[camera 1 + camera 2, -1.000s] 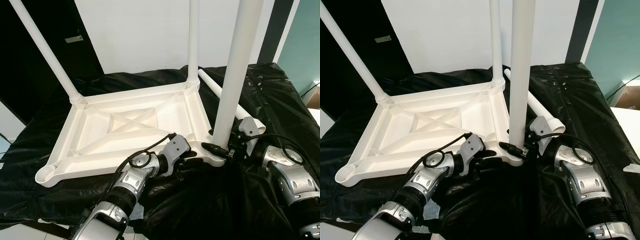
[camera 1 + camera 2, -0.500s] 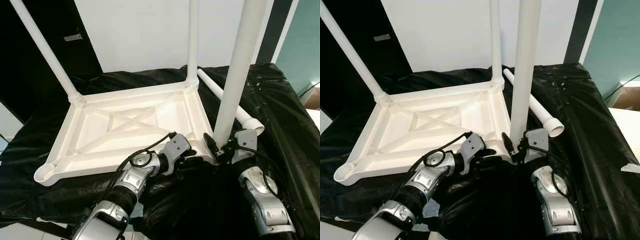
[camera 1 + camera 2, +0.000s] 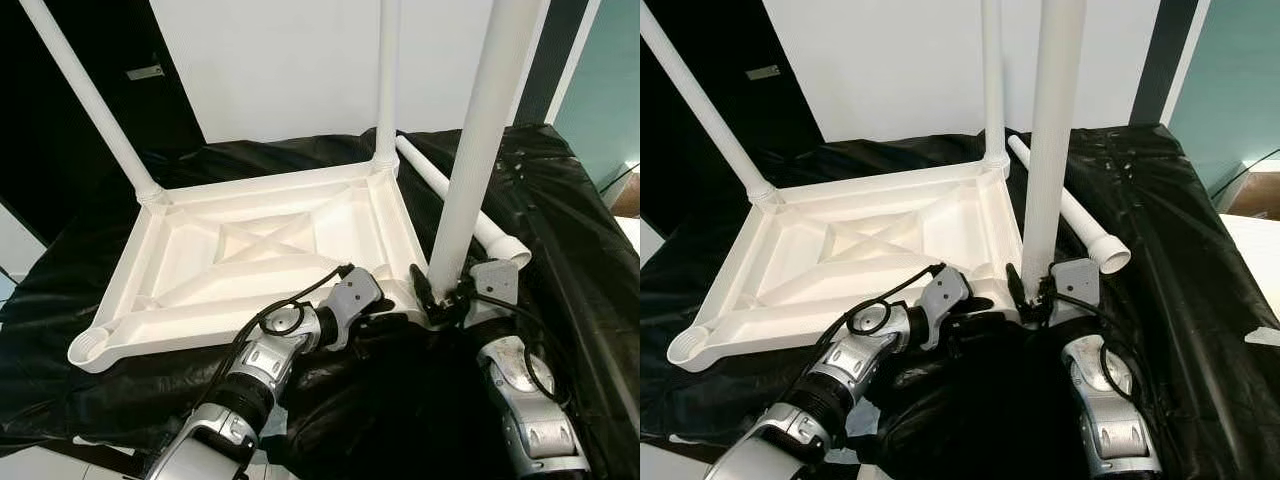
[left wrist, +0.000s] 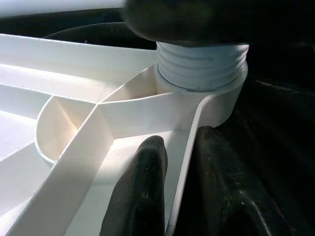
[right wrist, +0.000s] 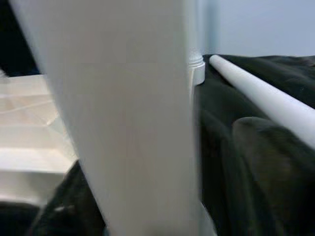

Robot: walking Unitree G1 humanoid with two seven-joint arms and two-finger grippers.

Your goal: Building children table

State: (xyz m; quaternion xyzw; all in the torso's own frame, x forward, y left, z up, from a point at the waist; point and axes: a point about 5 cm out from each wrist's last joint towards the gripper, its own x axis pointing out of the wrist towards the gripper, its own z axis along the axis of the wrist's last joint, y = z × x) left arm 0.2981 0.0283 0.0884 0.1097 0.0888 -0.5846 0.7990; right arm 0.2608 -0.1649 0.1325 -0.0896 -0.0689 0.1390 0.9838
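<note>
The white table top [image 3: 250, 250] lies upside down on black sheeting. Three white legs stand in its corners: far left [image 3: 95, 100], far right [image 3: 387, 80] and near right [image 3: 480, 150]. My left gripper [image 4: 182, 142] is shut on the table's rim [image 4: 189, 123] beside the near-right socket, one finger [image 4: 147, 167] inside and one outside. The leg's threaded end [image 4: 202, 66] sits in that socket. My right gripper [image 3: 443, 300] is open around the base of the near-right leg [image 5: 128, 113]. A loose leg [image 3: 450, 195] lies on the sheeting to the right.
The near-left corner socket [image 3: 88, 348] holds no leg. Black plastic sheeting [image 3: 560, 220] covers the whole work surface and is crumpled in front. A white wall [image 3: 280, 60] and a dark door [image 3: 60, 150] stand behind. Bare floor [image 3: 1255, 260] shows at the right.
My right forearm has swung in from the right to lie below the leg's base, with the gripper still at that base. The left gripper and table top have stayed put.
</note>
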